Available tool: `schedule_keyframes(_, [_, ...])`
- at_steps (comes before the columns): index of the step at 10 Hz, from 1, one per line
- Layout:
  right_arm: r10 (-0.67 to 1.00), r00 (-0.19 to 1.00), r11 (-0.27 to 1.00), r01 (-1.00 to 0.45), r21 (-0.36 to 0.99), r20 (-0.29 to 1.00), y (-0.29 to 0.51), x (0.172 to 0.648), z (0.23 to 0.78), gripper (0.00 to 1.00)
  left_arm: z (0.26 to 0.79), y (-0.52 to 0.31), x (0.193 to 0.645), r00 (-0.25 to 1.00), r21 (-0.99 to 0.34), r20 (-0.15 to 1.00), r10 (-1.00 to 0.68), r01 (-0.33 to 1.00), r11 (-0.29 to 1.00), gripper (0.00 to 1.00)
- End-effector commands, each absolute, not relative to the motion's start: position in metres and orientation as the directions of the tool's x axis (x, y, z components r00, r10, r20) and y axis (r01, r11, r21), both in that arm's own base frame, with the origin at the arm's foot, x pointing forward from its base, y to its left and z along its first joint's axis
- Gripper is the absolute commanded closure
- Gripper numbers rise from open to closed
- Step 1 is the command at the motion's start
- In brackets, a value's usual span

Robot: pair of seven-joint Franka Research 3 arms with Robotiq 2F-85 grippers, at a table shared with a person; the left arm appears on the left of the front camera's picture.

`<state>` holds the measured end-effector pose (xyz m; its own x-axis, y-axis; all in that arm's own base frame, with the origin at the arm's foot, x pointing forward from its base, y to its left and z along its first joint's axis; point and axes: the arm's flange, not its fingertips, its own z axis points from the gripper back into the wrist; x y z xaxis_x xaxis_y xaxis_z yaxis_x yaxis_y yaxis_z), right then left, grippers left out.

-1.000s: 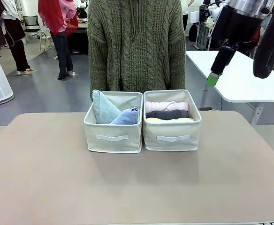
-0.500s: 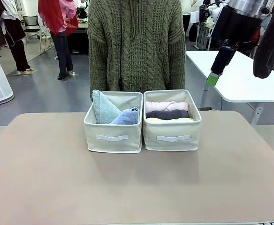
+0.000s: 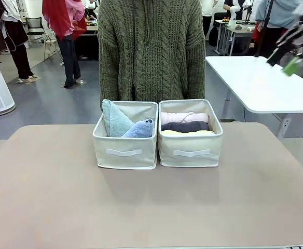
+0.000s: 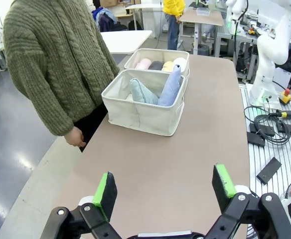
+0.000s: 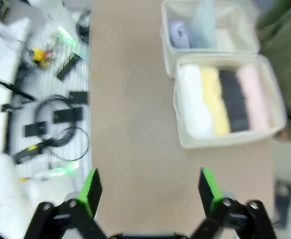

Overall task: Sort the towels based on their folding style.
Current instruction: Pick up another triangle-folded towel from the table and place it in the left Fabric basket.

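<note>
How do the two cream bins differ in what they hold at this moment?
The left bin holds two cone-shaped folds, a grey-green towel and a pale blue towel, standing tilted. The right bin holds four rolled cylinders lying side by side: white, yellow, dark grey, pink. Both bins look alike and stand adjacent.

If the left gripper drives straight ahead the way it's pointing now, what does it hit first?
Probably the bare table top: the open left gripper looks down along it, nothing between. Farther on that line stands the bin with the cone-folded towels, though depth is hard to judge.

Towels (image 3: pixel 185 126) sorted into 2 bins (image 3: pixel 125 151)
</note>
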<state>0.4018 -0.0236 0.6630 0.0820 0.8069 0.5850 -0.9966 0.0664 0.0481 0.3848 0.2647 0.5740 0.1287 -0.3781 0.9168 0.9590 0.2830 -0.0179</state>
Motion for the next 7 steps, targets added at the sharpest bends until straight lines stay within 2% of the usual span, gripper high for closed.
schedule_keyframes(1, [0.65, 0.078, -0.091, -0.979, 0.18, 0.756, -0.084, 0.435, 0.662, 0.0, 0.574, 0.265, 0.382, 0.117, -0.009, 0.915, -0.385, 0.962, 0.271, 0.0])
schedule_keyframes(3, [0.506, 0.077, -0.115, -0.981, 0.155, 0.859, -0.141, 0.443, 0.647, 0.0, 0.574, 0.265, 0.382, 0.117, -0.009, 0.915, -0.385, 0.962, 0.271, 0.0])
schedule_keyframes(5, [0.392, 0.103, -0.003, -0.994, 0.114, 0.914, -0.183, 0.447, 0.62, 0.0, 0.574, 0.265, 0.382, 0.117, -0.009, 0.915, -0.385, 0.962, 0.271, 0.0])
schedule_keyframes(7, [0.353, 0.106, 0.11, -0.991, 0.072, 0.93, -0.203, 0.445, 0.599, 0.0, 0.574, 0.265, 0.382, 0.117, -0.009, 0.915, -0.385, 0.962, 0.271, 0.0])
